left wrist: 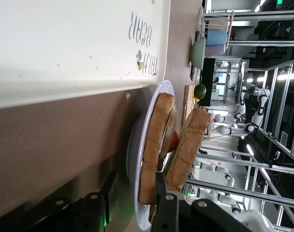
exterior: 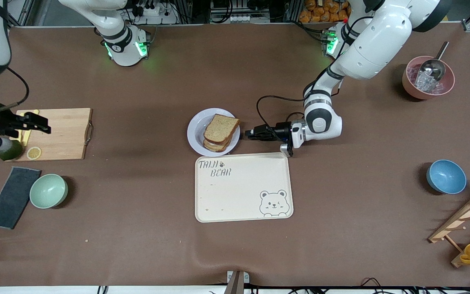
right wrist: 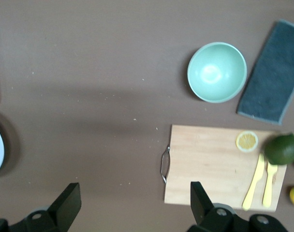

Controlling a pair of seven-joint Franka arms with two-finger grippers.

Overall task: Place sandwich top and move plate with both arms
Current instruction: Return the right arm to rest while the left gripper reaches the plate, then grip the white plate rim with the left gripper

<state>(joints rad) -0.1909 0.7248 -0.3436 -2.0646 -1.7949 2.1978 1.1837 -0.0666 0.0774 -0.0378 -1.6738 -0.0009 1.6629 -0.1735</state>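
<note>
The round pale plate (exterior: 196, 132) sits mid-table and carries a stacked sandwich. The sandwich top (exterior: 221, 127), a light-brown slice with a darker crust, lies tilted and a little askew on the stack. In the left wrist view the sandwich top (left wrist: 191, 147) leans over the lower slice (left wrist: 155, 145) and its filling. My left gripper (exterior: 248, 134) is at the plate's rim on the left arm's side. It is closing (left wrist: 135, 186), with one jaw under the rim and one above it. My right gripper (exterior: 35, 122) is open and empty (right wrist: 135, 203) over the cutting board's edge.
The cream bear tray (exterior: 243, 188) lies just nearer the camera than the plate. Toward the right arm's end are a cutting board (exterior: 61, 132) with a lime (exterior: 9, 150), a green bowl (exterior: 48, 190) and a dark cloth (exterior: 12, 197). Toward the left arm's end are a pink bowl (exterior: 428, 77), a blue bowl (exterior: 446, 176) and a wooden rack (exterior: 467, 220).
</note>
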